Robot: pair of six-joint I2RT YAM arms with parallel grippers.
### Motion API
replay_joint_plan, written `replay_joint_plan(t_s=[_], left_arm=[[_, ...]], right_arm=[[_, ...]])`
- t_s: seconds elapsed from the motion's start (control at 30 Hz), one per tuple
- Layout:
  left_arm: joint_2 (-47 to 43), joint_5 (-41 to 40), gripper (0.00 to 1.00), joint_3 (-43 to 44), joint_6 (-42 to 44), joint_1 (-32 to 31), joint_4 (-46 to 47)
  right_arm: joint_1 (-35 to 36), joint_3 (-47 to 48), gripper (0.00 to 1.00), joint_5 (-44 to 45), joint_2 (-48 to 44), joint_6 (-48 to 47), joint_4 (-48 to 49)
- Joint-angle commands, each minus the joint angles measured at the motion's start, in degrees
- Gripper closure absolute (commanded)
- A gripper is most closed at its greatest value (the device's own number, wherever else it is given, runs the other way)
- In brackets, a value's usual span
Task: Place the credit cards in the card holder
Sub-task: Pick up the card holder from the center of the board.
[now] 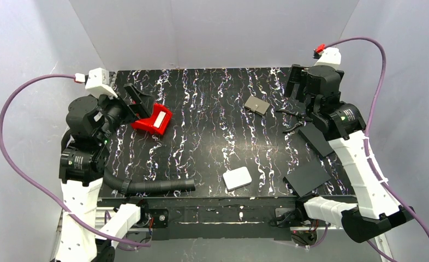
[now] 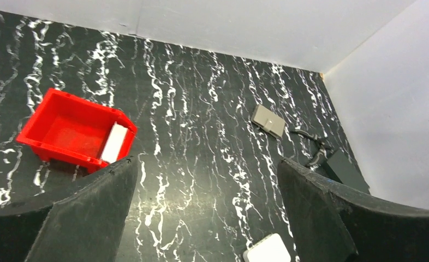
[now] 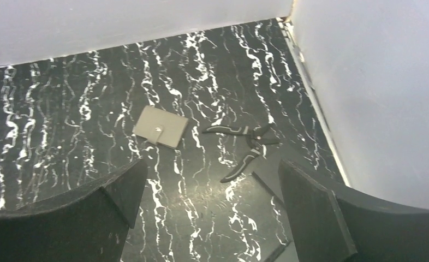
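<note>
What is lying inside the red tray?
The red tray holds the credit cards, white and flat, against its right wall. The rest of its floor is bare. How many cards are stacked cannot be seen: the top one covers any below.

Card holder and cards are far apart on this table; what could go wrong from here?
The credit cards lean against the inner wall of the red tray; pinching them may push the tray or drop them.
The card holder lies flat and looks closed by its flap; it may slide when pried.
The pliers lie close beside it, where the right pincer could knock them.
</note>
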Motion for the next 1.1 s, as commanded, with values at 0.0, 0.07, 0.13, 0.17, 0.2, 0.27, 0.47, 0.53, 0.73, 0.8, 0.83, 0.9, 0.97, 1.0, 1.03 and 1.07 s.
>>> replay_joint_plan(t_s=[0.0,0.07,0.13,0.17,0.2,0.27,0.47,0.53,0.73,0.8,0.83,0.9,0.97,1.0,1.03,1.07], left_arm=[[1.6,6.9,0.01,-0.2,-1.7,0.3,0.0],[2.4,10.8,0.01,-1.6,-3.6,0.3,-0.1],[3.2,15.4,0.01,-2.8,-5.1,0.2,0.0],[3.6,17.9,0.01,-3.4,-5.8,0.2,0.0],[4.1,20.1,0.01,-3.9,-6.5,0.1,0.1],[4.9,23.6,0.01,-4.7,-7.6,-0.6,0.3],[4.3,27.5,0.01,-7.9,-9.0,-5.4,0.3],[3.4,27.4,0.01,-9.4,-9.2,-6.8,0.5],[2.2,27.5,0.01,-12.4,-9.5,-9.0,0.7],[2.2,27.6,0.01,-12.8,-9.6,-9.3,0.7],[2.3,27.8,0.01,-12.9,-9.7,-9.4,0.7],[2.1,28.0,0.01,-13.3,-10.0,-9.9,0.7],[1.9,27.8,0.01,-14.0,-10.1,-10.6,0.7],[1.8,27.6,0.01,-14.4,-10.2,-10.8,0.7],[1.7,27.3,0.01,-15.0,-10.2,-11.0,0.7],[1.7,26.9,0.01,-15.6,-10.4,-11.1,0.8]], right_arm=[[0.0,2.2,0.00,2.2,2.7,-0.4,-1.9],[0.0,-0.8,0.00,-1.5,3.0,-2.1,4.0],[0.0,-6.2,0.00,-6.7,2.8,-4.9,12.9],[-0.2,-10.0,0.00,-8.3,3.2,-5.3,17.3],[-1.5,-11.7,0.00,-11.9,5.1,-5.1,20.9],[-4.8,-11.6,0.00,-20.5,11.3,-3.9,23.5],[-11.8,0.9,0.00,-38.9,35.9,-4.2,18.7],[-13.1,7.8,0.00,-41.9,43.4,-6.8,13.4],[-17.9,25.9,0.00,-57.0,61.2,-13.0,2.7],[-18.6,28.5,0.00,-58.2,65.1,-14.9,1.7],[-18.8,29.3,0.02,-58.4,66.3,-15.2,1.3],[-19.1,30.4,0.07,-59.1,68.0,-15.1,1.0],[-19.1,30.0,0.13,-58.9,69.2,-14.4,1.7],[-19.1,29.9,0.16,-59.2,69.7,-14.1,1.8],[-19.0,29.4,0.20,-60.3,70.2,-13.7,1.8],[-19.0,28.1,0.24,-61.4,70.3,-13.0,2.0]])
